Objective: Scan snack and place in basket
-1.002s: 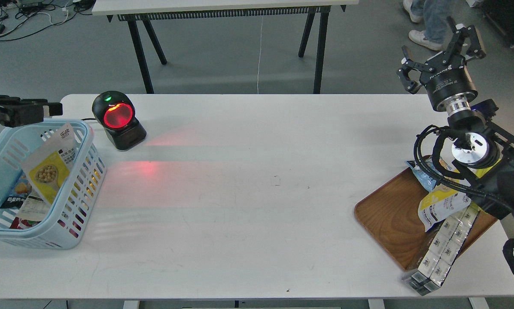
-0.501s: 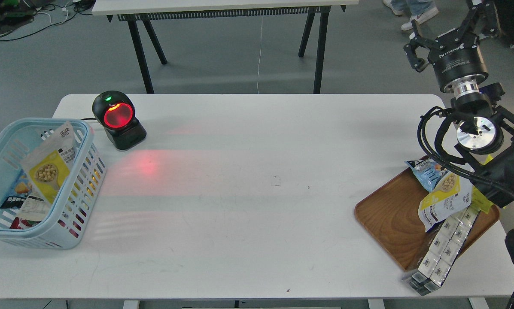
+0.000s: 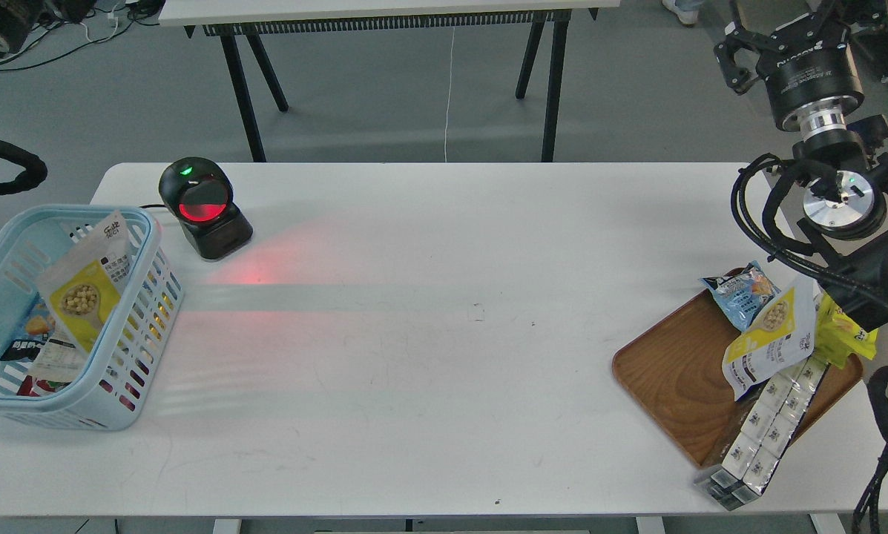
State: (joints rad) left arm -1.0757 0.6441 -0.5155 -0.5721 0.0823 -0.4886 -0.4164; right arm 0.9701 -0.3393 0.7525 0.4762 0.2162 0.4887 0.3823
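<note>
Raised higher than half a second ago, the right gripper now sits at the top right corner, far beyond the white table, while the left arm has withdrawn to the left edge, a black curved part of it showing there and more of it in the top left corner. The gripper's upper portion runs off the top of the view, so whether its fingers are spread or closed cannot be told; it holds nothing that can be seen. Its arm climbs from the lower right, over the wooden tray.

At left, the light-blue basket holds the snack, a yellow and white-grey pouch leaning against the right wall, with other packets beneath it. Just beyond the basket stands the black scanner, its window glowing red and casting a red patch on the tabletop.

At right, the tray carries a light-blue packet, a second yellow and white pouch and a bright-yellow packet. A long white multipack lies across the tray's near edge, its near end on the table.
</note>
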